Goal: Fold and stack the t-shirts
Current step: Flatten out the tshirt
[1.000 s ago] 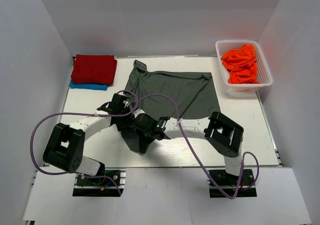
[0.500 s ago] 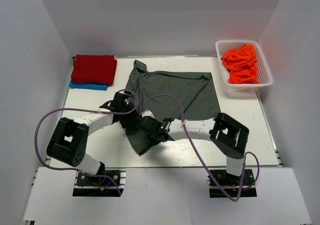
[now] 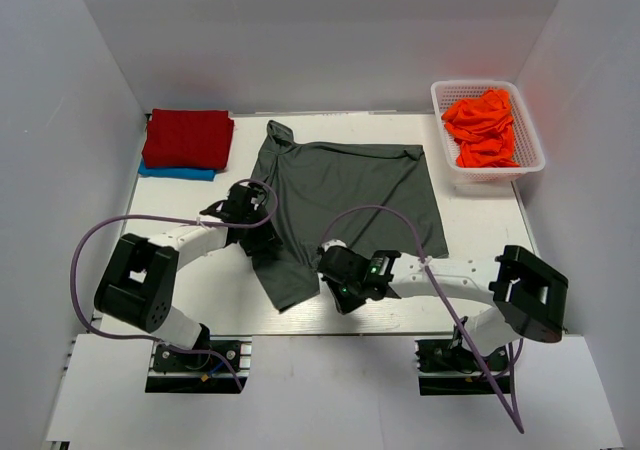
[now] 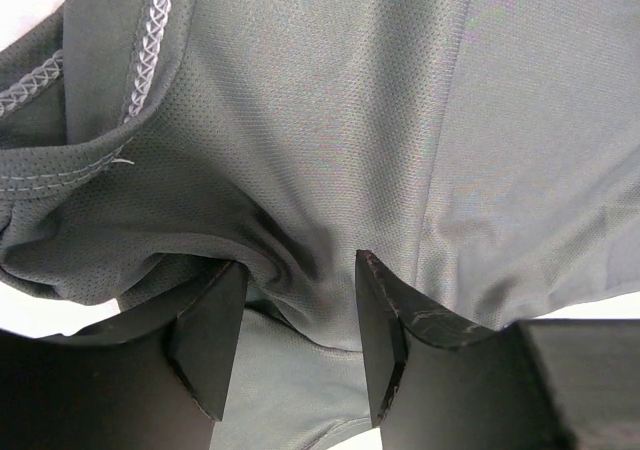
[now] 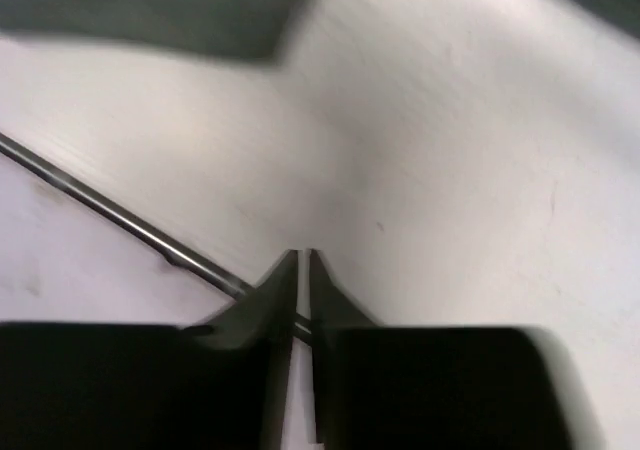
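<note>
White bench (image 3: 480, 305), charcoal t-shirt (image 3: 350, 185) spread mid-bench. Right hand (image 3: 340, 290) now off the cloth, swung back to 6 o'clock, clamped shut on nothing. Left hand (image 3: 250, 205) at shirt's 9 o'clock edge, jaws narrowing around a bunched fold, not yet pinched. Fold likely left-led.

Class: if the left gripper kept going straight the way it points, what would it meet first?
The grey t-shirt: a bunched fold lies right between the left gripper's parted fingers. What lies beneath that cloth is hidden.

The left gripper (image 4: 300, 262) reaches toward mid-tabletop, its fingers parted. The right gripper (image 5: 303, 255), jaws pressed together, hangs low near the front edge.
</note>
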Available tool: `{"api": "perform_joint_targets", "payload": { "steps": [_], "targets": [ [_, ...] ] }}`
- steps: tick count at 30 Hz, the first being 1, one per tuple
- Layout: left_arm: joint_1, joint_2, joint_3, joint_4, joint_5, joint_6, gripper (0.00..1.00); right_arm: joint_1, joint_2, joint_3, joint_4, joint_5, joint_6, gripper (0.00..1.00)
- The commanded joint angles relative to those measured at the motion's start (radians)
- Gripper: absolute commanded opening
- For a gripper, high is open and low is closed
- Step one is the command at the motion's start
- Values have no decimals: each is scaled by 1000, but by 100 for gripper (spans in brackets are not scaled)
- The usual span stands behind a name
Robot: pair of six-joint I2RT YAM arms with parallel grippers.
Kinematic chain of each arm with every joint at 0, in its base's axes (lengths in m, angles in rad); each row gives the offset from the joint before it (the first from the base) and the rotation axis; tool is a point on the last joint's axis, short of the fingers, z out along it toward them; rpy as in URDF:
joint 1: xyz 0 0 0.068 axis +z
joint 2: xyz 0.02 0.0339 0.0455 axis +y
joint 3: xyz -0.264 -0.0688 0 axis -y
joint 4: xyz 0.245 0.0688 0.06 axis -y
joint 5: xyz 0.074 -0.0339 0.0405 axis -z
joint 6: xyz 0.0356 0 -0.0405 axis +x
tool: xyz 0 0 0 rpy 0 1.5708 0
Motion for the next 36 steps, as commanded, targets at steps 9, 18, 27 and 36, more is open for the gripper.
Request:
{"api": "perform_joint_targets", "payload": {
  "steps": [9,18,27,36],
  "targets": [
    [-5,-134,48,-451,-233,-34,89,-8,-40,96,-80,202,62,29],
    [-16,-162,199,-550,-281,-47,100,-54,137,246,58,101,-33,32],
    [-6,-85,209,-355,-215,11,100,-68,298,306,162,-15,-174,12],
    [-6,123,316,-247,-175,44,100,-62,292,139,159,-177,-248,7]
  ]
}}
